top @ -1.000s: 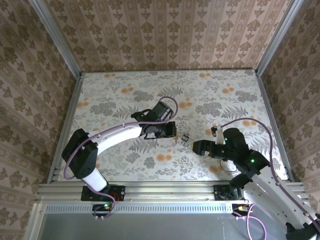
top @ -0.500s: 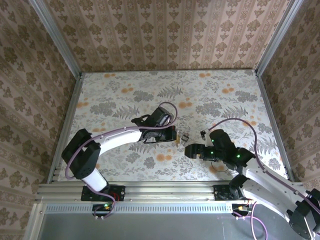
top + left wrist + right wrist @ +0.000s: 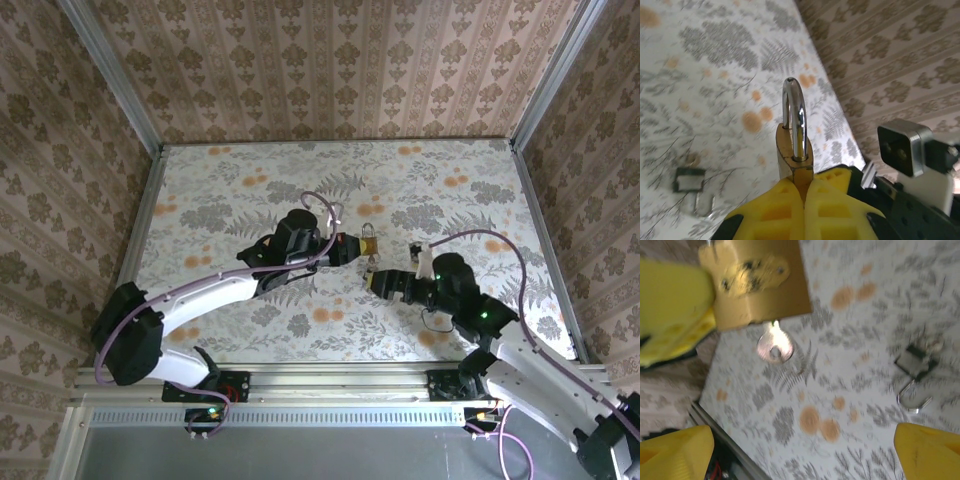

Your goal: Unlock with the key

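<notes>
The left claw (image 3: 350, 248) is pressed together on the lower body of the brass padlock (image 3: 794, 150). It holds the padlock off the tabletop (image 3: 450, 190) with the silver shackle (image 3: 792, 107) uppermost. The key (image 3: 774, 347) hangs from the padlock's underside, its round silver head free in the air.

The right claw (image 3: 378, 283) is spread wide and holds nothing, its yellow fingers (image 3: 675, 450) well apart. It sits just near and slightly right of the key, not touching it. A small dark-grey and silver piece with a wire loop (image 3: 915, 365) lies flat on the tabletop, apart from both claws.

The claws meet about the middle of the tabletop. Bare floral surface lies open to the far side, the left and the right, and the papered walls (image 3: 330, 70) stand well apart from them. The metal rail (image 3: 330, 378) along the near edge is the closest boundary, behind the right claw.

A second ago the left claw sat nearer, with the padlock hidden beneath it in the top view. Now it is farther out and the padlock shows raised. The right claw has moved left and far, closing on the padlock. The looped piece then lay in plain sight between the two claws.

Count: two claws, one padlock, one key, one looped piece.
</notes>
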Controlling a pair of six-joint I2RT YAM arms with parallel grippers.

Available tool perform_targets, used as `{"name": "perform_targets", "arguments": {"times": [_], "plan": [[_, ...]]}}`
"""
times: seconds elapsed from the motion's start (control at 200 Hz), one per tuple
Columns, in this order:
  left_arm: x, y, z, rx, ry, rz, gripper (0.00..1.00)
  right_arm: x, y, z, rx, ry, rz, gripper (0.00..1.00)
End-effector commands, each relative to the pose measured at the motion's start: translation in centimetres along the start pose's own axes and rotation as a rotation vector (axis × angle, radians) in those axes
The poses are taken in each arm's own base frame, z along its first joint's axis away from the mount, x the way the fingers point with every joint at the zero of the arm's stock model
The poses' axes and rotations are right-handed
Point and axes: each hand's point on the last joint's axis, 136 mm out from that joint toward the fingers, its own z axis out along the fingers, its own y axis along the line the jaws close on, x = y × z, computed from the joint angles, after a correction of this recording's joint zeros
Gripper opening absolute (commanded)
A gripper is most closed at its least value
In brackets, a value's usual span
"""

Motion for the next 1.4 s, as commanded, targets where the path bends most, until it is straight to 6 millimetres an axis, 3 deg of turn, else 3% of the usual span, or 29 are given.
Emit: {"name": "perform_targets", "arguments": {"times": [0.0,0.125,0.305,0.45,0.64,0.84,1.215,1.33,1.395], "plan": [[-2.3,-3.9,-1.4,0.129,-0.089,0.053,0.00,-3.4,0.3,-1.8,-0.059,-0.091,0.063,0.95],[-2.0,-3.6,-1.5,0.126,-0.090,0.063,0.00,-5.7,-0.8,-2.4,-0.121,-0.107,0.202,0.94],[-0.6,-3.3,-0.4,0.132,-0.059,0.064,0.00,-7.5,0.6,-1.1,-0.261,-0.125,0.287,0.93],[0.7,-3.5,0.9,0.168,-0.025,0.055,0.00,-6.9,0.7,0.3,-0.259,-0.089,0.261,0.91],[0.8,-4.1,1.3,0.218,-0.024,0.046,0.00,-5.5,0.3,1.2,-0.275,-0.067,0.283,0.84],[1.0,-4.7,1.4,0.240,-0.009,0.048,0.00,-5.2,0.6,1.4,-0.260,-0.058,0.266,0.68],[1.8,-4.4,1.7,0.237,0.015,0.038,0.00,-4.7,1.0,1.6,-0.277,-0.056,0.274,0.14],[1.8,-4.3,2.1,0.248,0.016,0.024,0.00,-4.5,1.9,1.6,-0.308,-0.052,0.262,0.06],[1.7,-4.1,2.2,0.248,0.011,0.011,0.12,-4.5,2.2,1.6,-0.315,-0.054,0.260,0.00]]}}
